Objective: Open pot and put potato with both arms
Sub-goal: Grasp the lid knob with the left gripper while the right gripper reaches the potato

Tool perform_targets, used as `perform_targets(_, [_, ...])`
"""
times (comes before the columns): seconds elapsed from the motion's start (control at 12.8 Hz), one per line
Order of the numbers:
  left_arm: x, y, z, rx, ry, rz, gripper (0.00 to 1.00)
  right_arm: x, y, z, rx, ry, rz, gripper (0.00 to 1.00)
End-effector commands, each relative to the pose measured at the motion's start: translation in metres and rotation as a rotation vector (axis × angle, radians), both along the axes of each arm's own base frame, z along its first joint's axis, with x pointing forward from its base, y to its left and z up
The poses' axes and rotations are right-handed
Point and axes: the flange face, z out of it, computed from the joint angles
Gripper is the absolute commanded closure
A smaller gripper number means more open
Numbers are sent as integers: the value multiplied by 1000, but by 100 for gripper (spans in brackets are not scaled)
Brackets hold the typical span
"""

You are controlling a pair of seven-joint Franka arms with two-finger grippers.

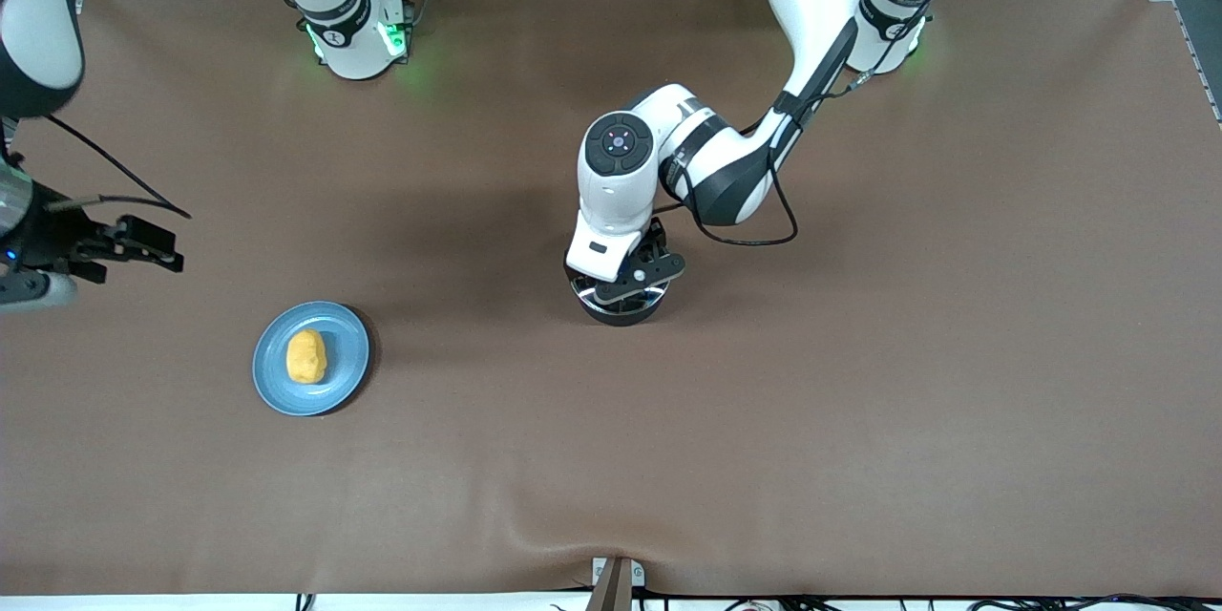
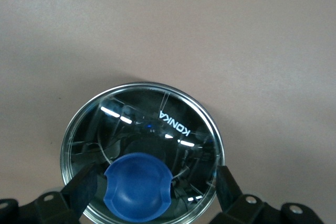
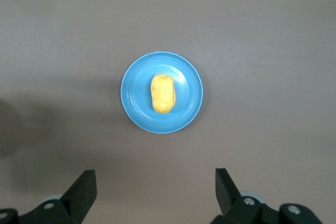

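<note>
Brown table mat (image 1: 859,401), rig frames along the robots' edge. Pot (image 1: 622,305) near mid-table, mostly hidden under the left arm; glass lid (image 2: 142,150) on (lettering KONKA legible), blue knob (image 2: 137,186) centred. Left gripper (image 2: 155,188) low over the lid, fingers (image 2: 81,187) spread either side of the knob, not touching it. Potato (image 1: 306,356) lies on a light-blue plate (image 1: 348,372), toward the right arm's end, nearer the front camera than the pot. Right gripper (image 3: 155,188) high above the plate, fingers released, holding nothing.
</note>
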Motion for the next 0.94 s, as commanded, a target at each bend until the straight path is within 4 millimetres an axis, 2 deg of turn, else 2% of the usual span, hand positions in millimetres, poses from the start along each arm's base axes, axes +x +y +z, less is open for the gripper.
perform_targets(0.0, [-8, 1, -8, 61, 26, 21, 0, 4, -4, -32, 4, -11, 9, 0])
perform_targets(0.23, [-14, 1, -18, 88, 49, 28, 0, 2, 1, -99, 0, -26, 9, 0])
perform_targets(0.39, [-15, -2, -21, 83, 52, 36, 0, 8, 3, -133, 0, -12, 11, 0])
perform_targets(0.7, [-16, -5, -25, 72, 48, 35, 1, 18, 4, -180, 2, 2, 9, 0])
perform_targets(0.86, [-17, -6, -25, 73, 49, 33, 6, 21, 5, -200, 6, 12, 6, 0])
